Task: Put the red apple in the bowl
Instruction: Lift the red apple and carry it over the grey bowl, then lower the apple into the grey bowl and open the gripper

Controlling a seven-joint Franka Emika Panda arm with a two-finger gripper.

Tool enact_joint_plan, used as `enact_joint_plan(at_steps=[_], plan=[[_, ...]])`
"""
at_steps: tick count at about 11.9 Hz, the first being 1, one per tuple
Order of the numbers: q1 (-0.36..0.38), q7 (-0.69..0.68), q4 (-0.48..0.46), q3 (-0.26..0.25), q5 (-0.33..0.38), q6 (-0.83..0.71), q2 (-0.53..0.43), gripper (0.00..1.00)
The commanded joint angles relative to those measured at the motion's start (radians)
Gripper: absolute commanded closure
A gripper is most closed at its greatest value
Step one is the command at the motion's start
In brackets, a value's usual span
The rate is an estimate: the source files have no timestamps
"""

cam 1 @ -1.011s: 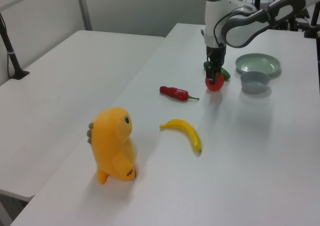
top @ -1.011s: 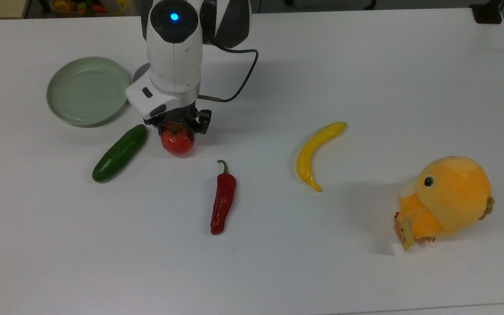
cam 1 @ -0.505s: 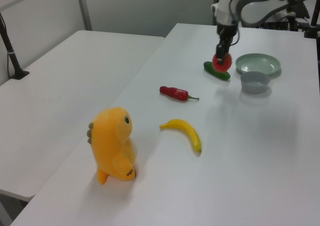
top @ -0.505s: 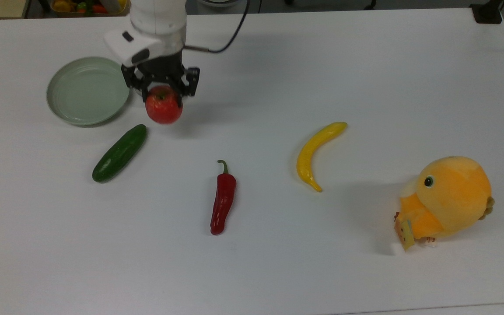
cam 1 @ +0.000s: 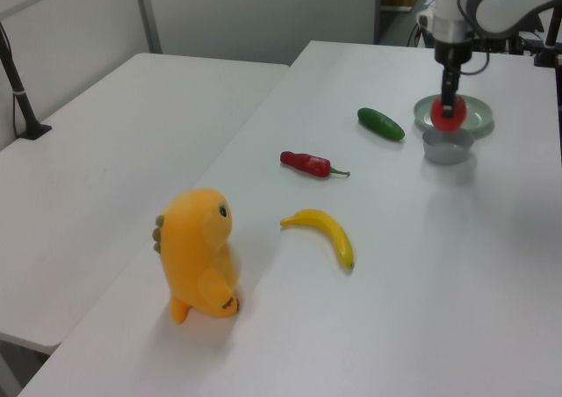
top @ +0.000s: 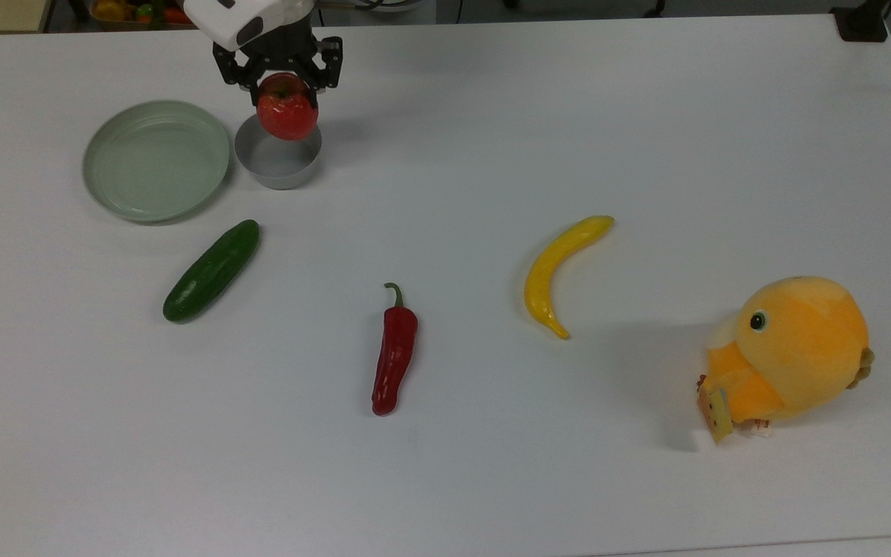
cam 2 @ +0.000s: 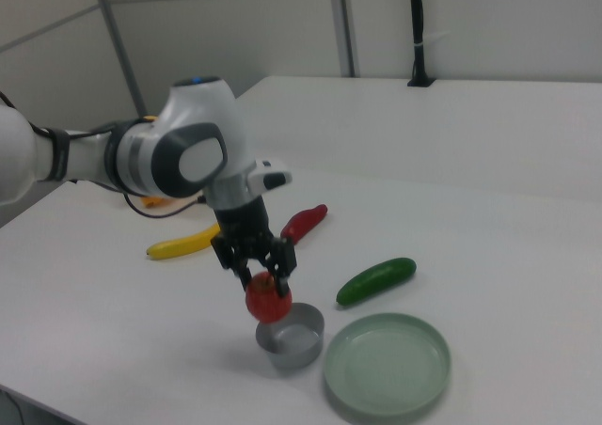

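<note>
While the gripper [top: 288, 77] is clamped on the red apple [top: 287, 116], the fruit hangs in the air near the table's [top: 492, 464] far edge, just above the bowl [top: 279, 166]. The bowl lies directly beneath (perhaps slightly off-centre), so lowering looks right.

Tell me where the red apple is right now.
The red apple hangs in the gripper, clear of the table, just above the grey bowl, toward the top view's upper left, with the green plate on the bowl's left.
</note>
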Motion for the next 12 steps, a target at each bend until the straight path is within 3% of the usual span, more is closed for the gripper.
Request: enact_joint_plan(at_steps=[1, 7, 8, 9, 10, 12], plan=[[-0.008, -0.071, -0.038, -0.023, 0.018, 0.025, 0.034, 0.81], [-0.010, -0.062, -0.015, -0.023, 0.017, 0.049, 0.081, 0.80], [-0.010, -0.060, -0.015, -0.023, 0.017, 0.049, 0.081, 0.70], [-0.010, -0.059, -0.015, -0.023, 0.017, 0.048, 0.081, 0.32], [-0.010, -0.057, -0.015, -0.023, 0.017, 0.048, 0.081, 0.00], [-0.009, -0.057, -0.014, -0.023, 0.017, 0.048, 0.079, 0.00]])
